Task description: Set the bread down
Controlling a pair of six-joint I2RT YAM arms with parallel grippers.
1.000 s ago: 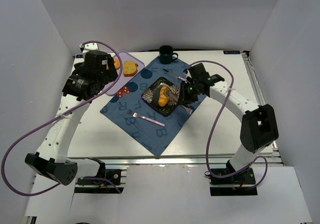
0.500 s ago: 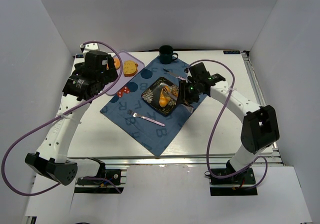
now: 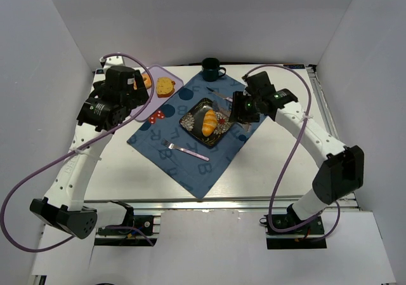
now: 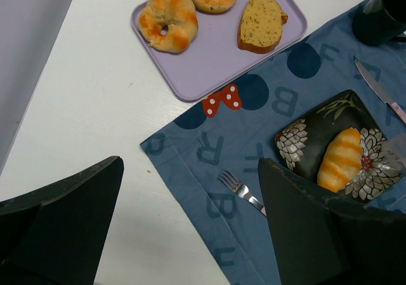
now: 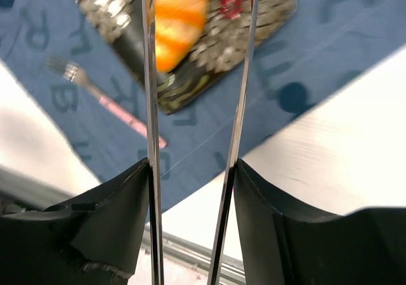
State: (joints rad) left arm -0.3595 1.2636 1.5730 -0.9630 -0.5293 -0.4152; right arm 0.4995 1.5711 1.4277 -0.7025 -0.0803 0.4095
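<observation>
On plate (image 4: 315,119), bread (image 4: 341,159), right end effector (image 3: 231,113) parted

**Right gripper lets go and backs off the plate**
The right gripper (image 3: 229,112), a second ago closed low over the dark floral plate (image 3: 192,115) with the croissant (image 3: 209,123) between its thin fingers, has spread them and drawn back toward the plate's far right corner. The croissant now lies uncovered on the plate, clear of the fingers.
</observation>
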